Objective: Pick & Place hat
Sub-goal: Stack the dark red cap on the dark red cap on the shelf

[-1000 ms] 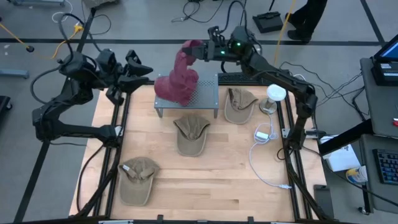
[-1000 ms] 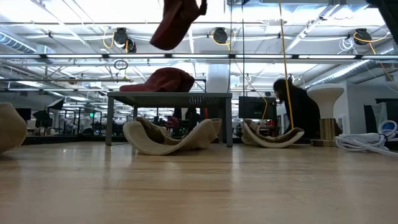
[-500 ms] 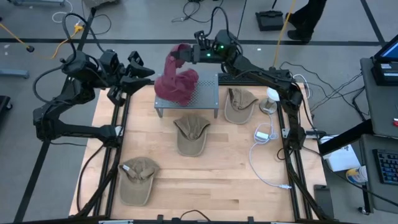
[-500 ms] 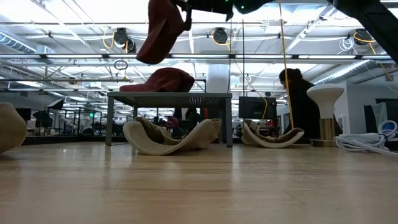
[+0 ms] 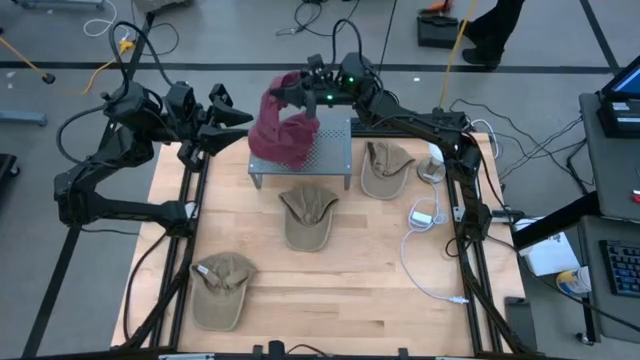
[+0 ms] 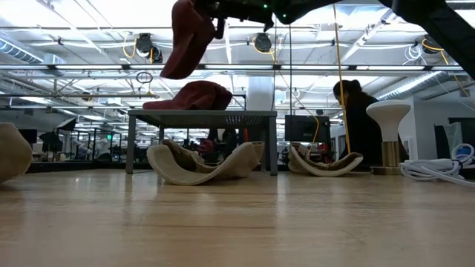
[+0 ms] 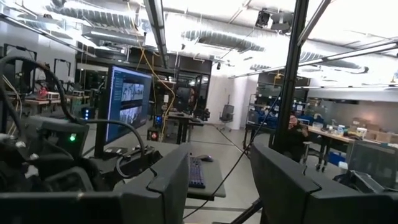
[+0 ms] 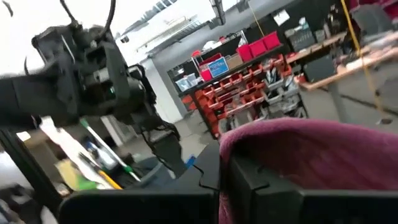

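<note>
1. Carried leftward over the last second, the maroon hat (image 5: 283, 135) now hangs from the right hand (image 5: 288, 93) above the left end of the metal rack (image 5: 325, 155), where a second ago it sat nearer the rack's middle.
2. Seen from table height, that maroon hat (image 6: 189, 41) dangles clear of the rack top, and a second maroon cap (image 6: 194, 96) lies on the rack below it.
3. Right hand: clenched on the hat's fabric; its wrist camera shows maroon cloth (image 8: 311, 155) lying against its dark fingers (image 8: 249, 180).
4. Left hand (image 5: 225, 115): it waits just off the worktop's far-left corner, fingers spread and holding nothing, near the carried hat but apart from it.
5. Three tan caps lie on the wooden worktop (image 5: 380, 270): one in front of the rack (image 5: 308, 215), one to its right (image 5: 383, 167), one at the near-left corner (image 5: 220, 288).
6. A white cable (image 5: 425, 250) lies along the right side.
7. Step in hand, as I judge it: the carry phase, hat lifted and travelling.
8. Next move likely calls for bringing it over its target, or to the left hand, and lowering before release.
</note>
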Robot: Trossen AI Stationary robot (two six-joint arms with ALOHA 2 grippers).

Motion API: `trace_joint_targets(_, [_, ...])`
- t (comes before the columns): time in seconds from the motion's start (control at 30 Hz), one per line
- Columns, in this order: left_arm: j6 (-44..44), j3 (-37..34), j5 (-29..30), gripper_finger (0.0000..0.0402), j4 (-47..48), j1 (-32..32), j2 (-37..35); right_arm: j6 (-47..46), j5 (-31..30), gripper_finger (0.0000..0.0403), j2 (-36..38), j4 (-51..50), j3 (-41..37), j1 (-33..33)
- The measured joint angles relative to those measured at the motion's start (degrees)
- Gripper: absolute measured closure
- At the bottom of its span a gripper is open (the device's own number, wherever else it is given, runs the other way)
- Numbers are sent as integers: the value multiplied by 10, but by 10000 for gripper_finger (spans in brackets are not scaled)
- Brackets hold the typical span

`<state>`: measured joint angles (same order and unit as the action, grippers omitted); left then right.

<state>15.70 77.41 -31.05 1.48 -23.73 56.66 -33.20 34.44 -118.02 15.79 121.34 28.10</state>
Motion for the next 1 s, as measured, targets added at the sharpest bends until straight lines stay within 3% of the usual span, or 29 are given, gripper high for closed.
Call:
trace_joint_targets(0.13, [-5, 0, 0, 237, 0, 0, 0, 49, 1, 403, -1, -3, 0, -1])
trace_joint_targets(0.5, [-5, 0, 0, 245, -12, 0, 0, 297, -30, 403, 0, -24, 0, -20])
trace_joint_targets(0.73, [-5, 0, 1, 230, -13, 0, 0, 336, -30, 403, 0, -24, 0, -23])
trace_joint_targets(1.0, [-10, 0, 2, 236, -12, 0, 0, 339, -14, 403, -58, 34, -2, -35])
